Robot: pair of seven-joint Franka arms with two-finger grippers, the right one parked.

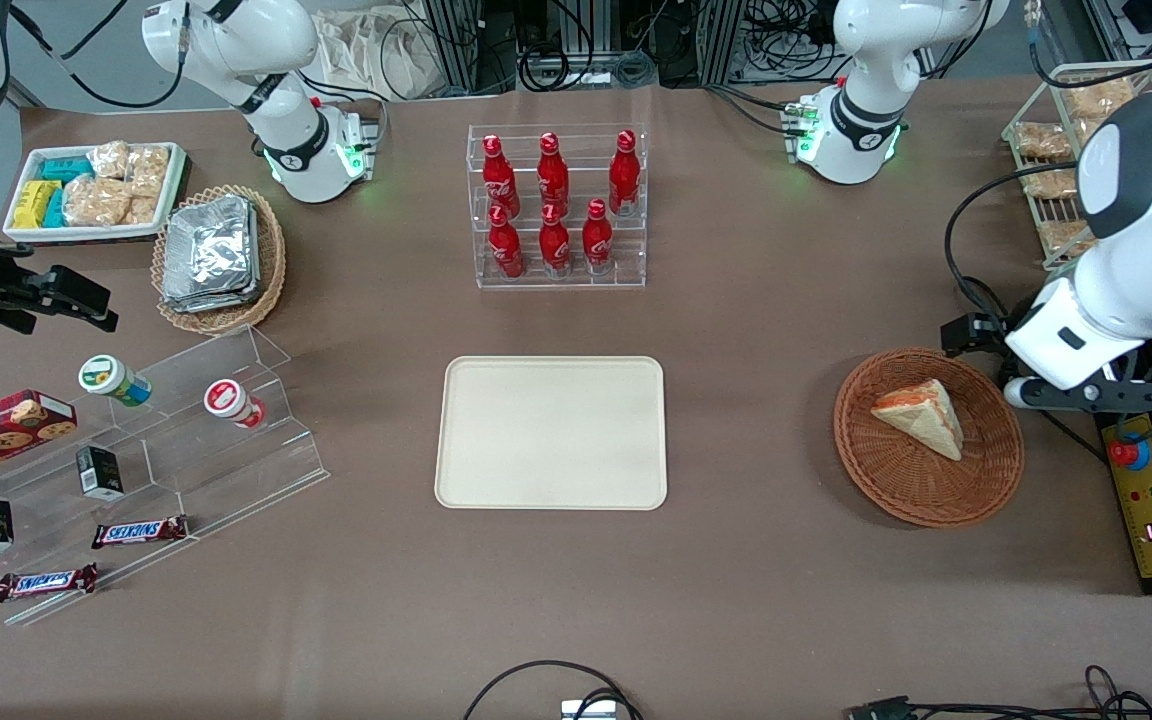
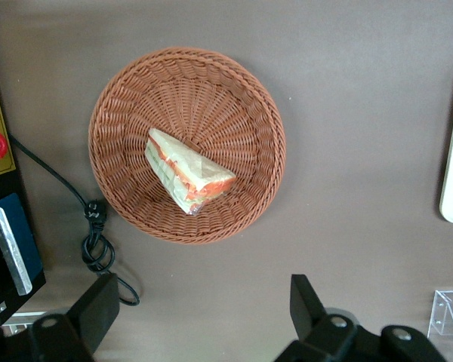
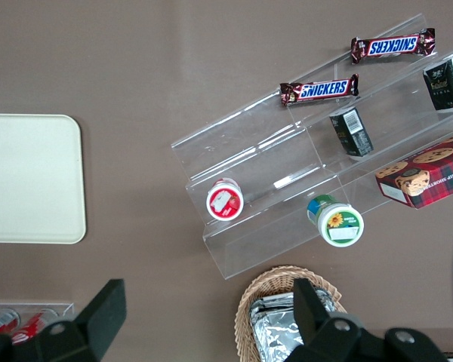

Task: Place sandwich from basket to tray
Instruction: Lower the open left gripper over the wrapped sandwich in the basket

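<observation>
Sandwich lying in basket, tray bare.

Brown table (image 1: 766,330); at its middle the cream tray (image 1: 551,433); toward the working arm's end the reddish wicker basket (image 1: 928,437), well apart from the tray. Inside the basket the sandwich (image 1: 921,417), flat on its side, orange-red filling visible along the cut edge. Gripper (image 2: 204,317) above the table just beside the basket, fingers spread wide, holding nothing.

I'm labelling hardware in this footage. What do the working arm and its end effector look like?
The working arm has glossy white rounded shells with black bands at the joints, and a black cable loops alongside it. Its base shows green indicator lights. The end effector, up above the table beside the basket, has two matte black, wedge-shaped fingers set apart, open.
</observation>
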